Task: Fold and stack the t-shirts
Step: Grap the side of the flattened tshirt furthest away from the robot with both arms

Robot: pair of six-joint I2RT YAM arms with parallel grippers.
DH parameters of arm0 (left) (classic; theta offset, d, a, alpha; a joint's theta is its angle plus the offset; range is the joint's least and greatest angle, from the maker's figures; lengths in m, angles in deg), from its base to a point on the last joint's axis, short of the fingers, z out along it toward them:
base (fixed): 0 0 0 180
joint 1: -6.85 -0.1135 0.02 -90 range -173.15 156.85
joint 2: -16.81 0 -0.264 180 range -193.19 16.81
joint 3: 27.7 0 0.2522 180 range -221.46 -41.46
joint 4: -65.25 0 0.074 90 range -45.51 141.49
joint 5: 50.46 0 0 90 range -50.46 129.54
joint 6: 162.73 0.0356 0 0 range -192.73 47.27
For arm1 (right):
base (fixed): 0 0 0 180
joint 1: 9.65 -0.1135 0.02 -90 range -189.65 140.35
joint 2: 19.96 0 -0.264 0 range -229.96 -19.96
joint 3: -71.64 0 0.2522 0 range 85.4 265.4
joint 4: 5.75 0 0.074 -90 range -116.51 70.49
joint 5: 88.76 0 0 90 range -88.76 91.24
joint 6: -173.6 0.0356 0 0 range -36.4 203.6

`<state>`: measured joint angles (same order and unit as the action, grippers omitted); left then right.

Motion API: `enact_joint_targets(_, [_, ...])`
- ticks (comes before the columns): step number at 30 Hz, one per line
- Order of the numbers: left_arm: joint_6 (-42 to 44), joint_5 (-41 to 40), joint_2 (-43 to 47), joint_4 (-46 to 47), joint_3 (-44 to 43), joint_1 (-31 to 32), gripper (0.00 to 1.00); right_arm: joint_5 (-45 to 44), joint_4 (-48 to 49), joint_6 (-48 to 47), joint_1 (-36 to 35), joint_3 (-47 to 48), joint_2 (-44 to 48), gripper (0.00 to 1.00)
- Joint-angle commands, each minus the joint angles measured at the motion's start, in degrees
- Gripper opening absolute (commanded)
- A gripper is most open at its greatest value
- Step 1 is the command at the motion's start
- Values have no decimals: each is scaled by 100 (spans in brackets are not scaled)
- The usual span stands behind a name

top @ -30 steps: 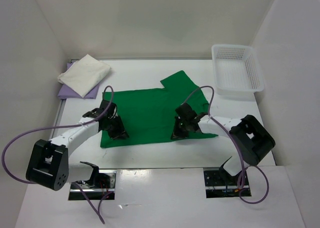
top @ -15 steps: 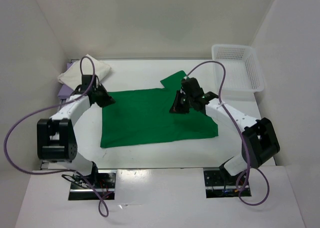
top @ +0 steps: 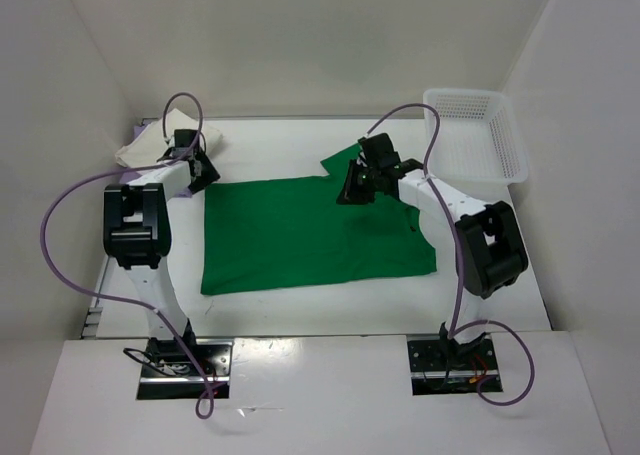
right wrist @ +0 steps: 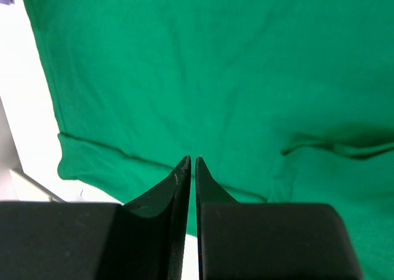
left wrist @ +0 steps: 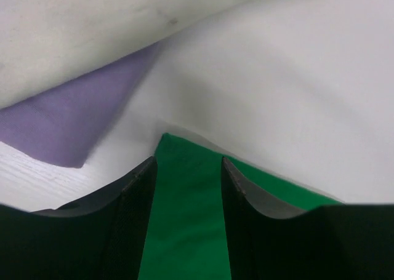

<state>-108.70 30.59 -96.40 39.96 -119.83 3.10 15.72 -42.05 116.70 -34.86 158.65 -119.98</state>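
Observation:
The green t-shirt (top: 300,235) lies spread flat in the middle of the table, one sleeve sticking out at the far right. My left gripper (top: 197,171) is low at its far left corner, jaws open, with the green corner (left wrist: 184,231) lying between the fingers. My right gripper (top: 352,187) hovers over the shirt's far right part (right wrist: 215,77); its jaws stand almost together, only a hairline slit apart, nothing in them. The folded cream t-shirt (top: 140,153) rests on the lavender one (left wrist: 74,120) at the far left, just beyond my left gripper.
A white lattice basket (top: 470,135) stands at the far right corner. White walls close in the table on the left, back and right. Both arms' cables loop out to the sides of the shirt.
Both arms swung from the shirt's near part to its far edge. The left jaws opened over the far left corner. The right jaws parted by only a slit.

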Motion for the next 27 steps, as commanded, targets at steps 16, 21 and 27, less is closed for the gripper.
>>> enact_joint_targets(16, [291,7,-799,-236,-873,-91,20,275,215,-340,472,1094,-825,22])
enact_joint_targets(21, [292,7,-686,-183,-680,-91,6,-154,163,-453,868,1963,-1578,36])
enact_joint_targets(27, [222,200,-273,1,-276,-91,0,-1489,-522,-691,1115,4150,-3273,39])
